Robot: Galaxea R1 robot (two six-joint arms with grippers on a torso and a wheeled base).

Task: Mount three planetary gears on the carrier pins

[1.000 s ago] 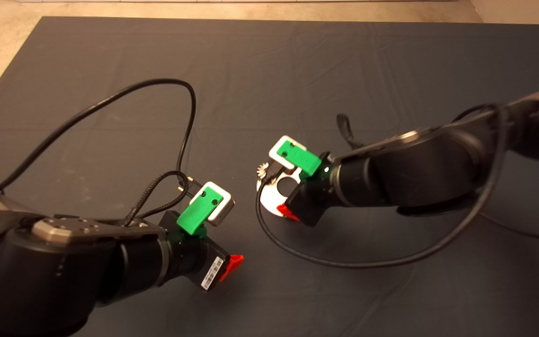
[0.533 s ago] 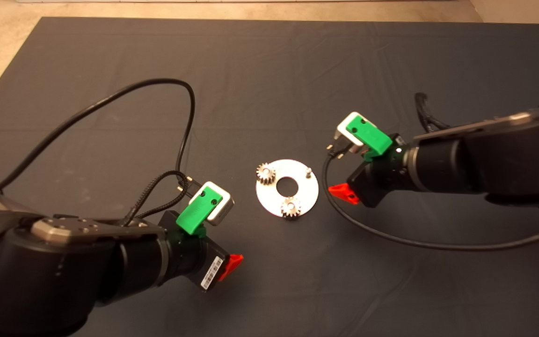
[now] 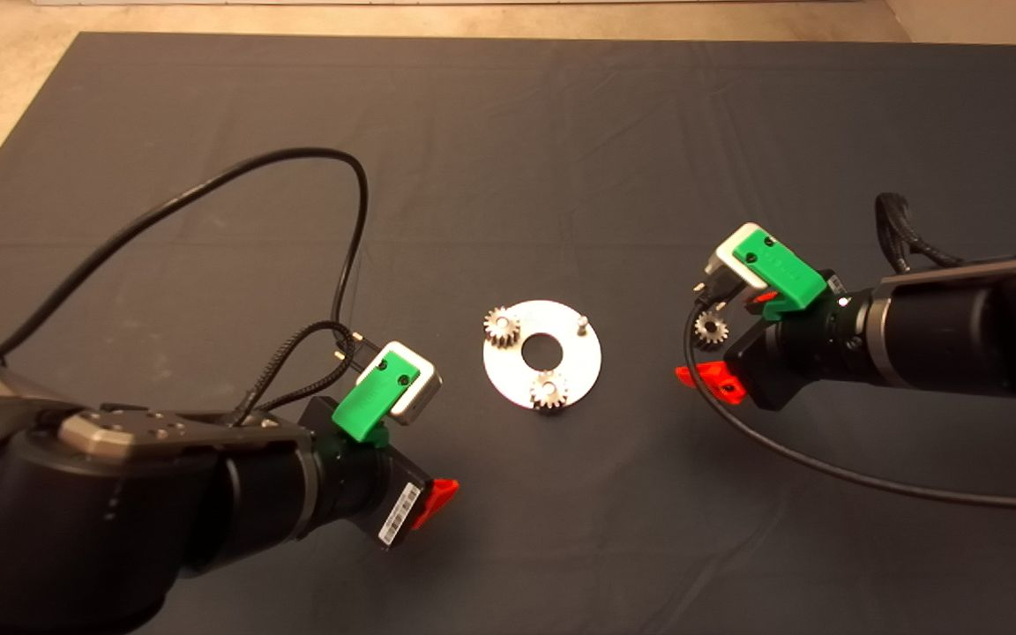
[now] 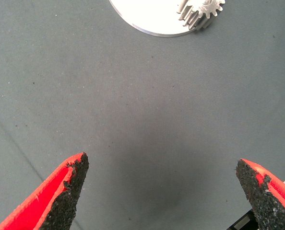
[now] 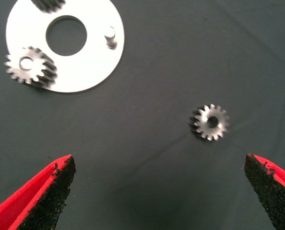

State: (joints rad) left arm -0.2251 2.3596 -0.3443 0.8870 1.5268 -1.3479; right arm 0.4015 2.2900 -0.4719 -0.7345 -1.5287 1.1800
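**Right arm pulls back toward the loose gear**

Since a second ago, when it hung over the disc and hid most of it, the right gripper (image 3: 720, 353) has drawn away to the right side of the mat (image 3: 508, 141). Its red fingers (image 5: 41, 196) are spread wide, holding nothing, with the third planetary gear (image 5: 209, 122) lying flat on the mat ahead of them, apart from the disc (image 3: 580, 365).

That gear is dull grey metal, toothed all round, with a small central bore. Two matching gears sit on the round silver disc: one at its upper-left edge (image 3: 501, 326), one at its near edge (image 3: 549, 390). One carrier pin (image 3: 582, 324) stands bare and upright near the disc's right edge.

Unmoved at the lower left, the left gripper (image 4: 161, 191) hovers near the disc with fingers wide apart and empty.
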